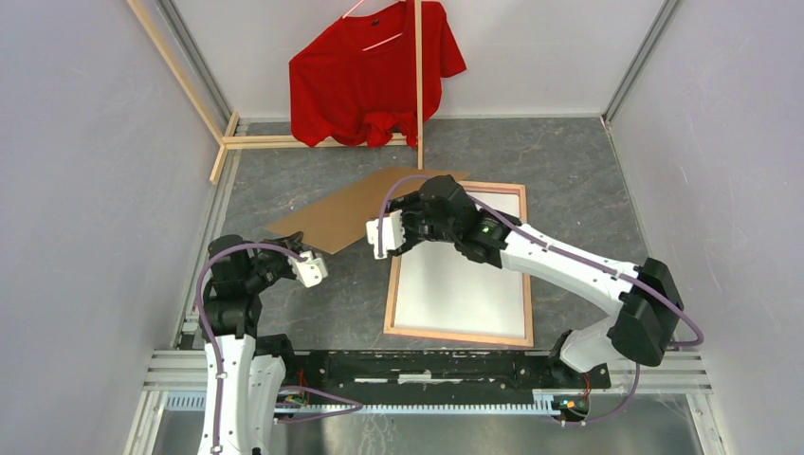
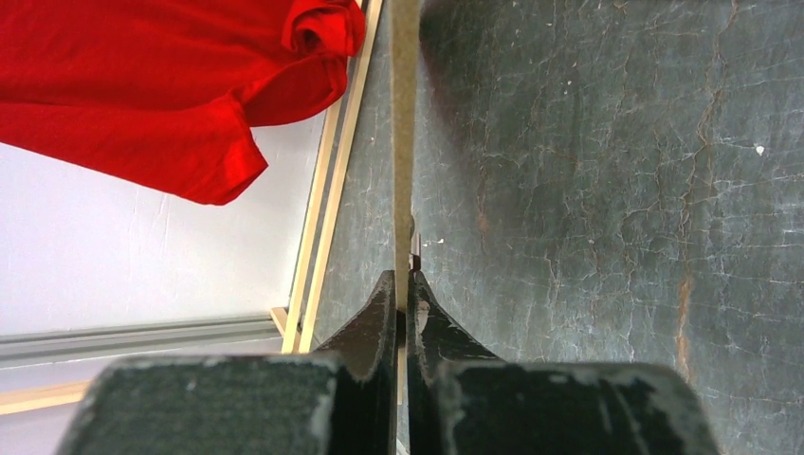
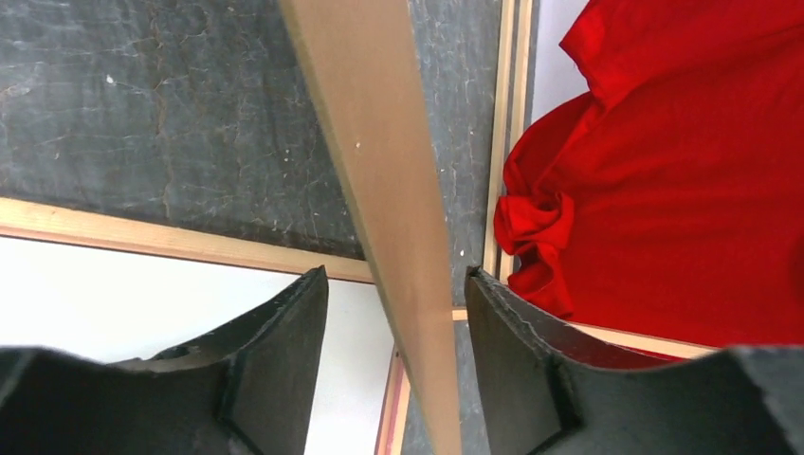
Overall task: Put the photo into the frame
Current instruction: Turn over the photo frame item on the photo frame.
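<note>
The frame (image 1: 460, 336) lies back up on the table, right of centre, its pale wood rim (image 3: 142, 239) around the photo (image 1: 465, 284), which shows only its plain white back (image 3: 114, 294). A brown backing board (image 1: 351, 213) hangs tilted above the frame's far left corner. My left gripper (image 1: 311, 267) is shut on the board's near left corner, and the left wrist view shows the thin edge (image 2: 405, 142) pinched between the jaws (image 2: 403, 284). My right gripper (image 1: 384, 234) straddles the board's right edge (image 3: 379, 161), open (image 3: 395, 284), with a gap on both sides.
A red shirt (image 1: 374, 71) hangs on a wooden-stick rack (image 1: 418, 85) at the back wall. The rack's base sticks (image 1: 284, 141) lie on the floor at the back left. Grey walls close in on both sides.
</note>
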Controlling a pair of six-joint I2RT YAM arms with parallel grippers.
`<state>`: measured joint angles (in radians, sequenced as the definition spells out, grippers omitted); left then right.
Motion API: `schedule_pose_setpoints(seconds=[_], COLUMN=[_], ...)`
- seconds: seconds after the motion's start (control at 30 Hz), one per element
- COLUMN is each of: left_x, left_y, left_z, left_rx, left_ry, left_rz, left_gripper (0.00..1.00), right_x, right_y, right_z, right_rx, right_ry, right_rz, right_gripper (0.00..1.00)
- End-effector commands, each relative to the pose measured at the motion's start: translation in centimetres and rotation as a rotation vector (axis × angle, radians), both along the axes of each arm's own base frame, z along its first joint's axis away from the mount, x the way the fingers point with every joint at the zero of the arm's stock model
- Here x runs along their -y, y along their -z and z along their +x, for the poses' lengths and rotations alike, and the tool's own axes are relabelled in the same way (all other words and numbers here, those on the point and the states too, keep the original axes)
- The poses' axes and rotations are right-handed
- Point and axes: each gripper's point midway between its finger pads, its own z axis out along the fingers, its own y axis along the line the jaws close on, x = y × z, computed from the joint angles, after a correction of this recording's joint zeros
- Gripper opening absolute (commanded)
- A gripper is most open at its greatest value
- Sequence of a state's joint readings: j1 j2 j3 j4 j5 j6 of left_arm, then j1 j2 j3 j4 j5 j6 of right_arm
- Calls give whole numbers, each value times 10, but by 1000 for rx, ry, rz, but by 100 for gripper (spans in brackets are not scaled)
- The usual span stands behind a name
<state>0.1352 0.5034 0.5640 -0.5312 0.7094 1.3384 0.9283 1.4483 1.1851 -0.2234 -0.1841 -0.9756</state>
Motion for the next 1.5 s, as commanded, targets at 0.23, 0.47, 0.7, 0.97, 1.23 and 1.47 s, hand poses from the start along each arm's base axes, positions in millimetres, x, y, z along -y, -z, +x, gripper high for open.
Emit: schedule_pose_setpoints(seconds=[0.23, 0.47, 0.7, 0.97, 1.23, 1.47], left_x=[4, 4, 1, -11, -23, -19], left_y=[-42, -53, -73, -108, -183, -241], left_z=[5, 7, 11, 18, 29, 19], left_rx=[139, 166, 197, 258, 233, 220], left_ry=[32, 20, -24, -140, -289, -305], left_rz=[20, -10, -65, -198, -531, -752], left_gripper=[2, 2, 32, 100, 100, 100], right_x=[-27, -28, -13, -8, -4, 3], right_y=[-29, -37, -85, -122, -157, -191], right_z=[22, 33, 39, 34, 30, 11], right_rx=[133, 154, 269, 272, 203, 139], right_ry=[32, 90, 192, 210, 230, 170], right_rz=[55, 89, 298, 450, 604, 679], right_gripper=[47, 0, 0, 0, 0, 0])
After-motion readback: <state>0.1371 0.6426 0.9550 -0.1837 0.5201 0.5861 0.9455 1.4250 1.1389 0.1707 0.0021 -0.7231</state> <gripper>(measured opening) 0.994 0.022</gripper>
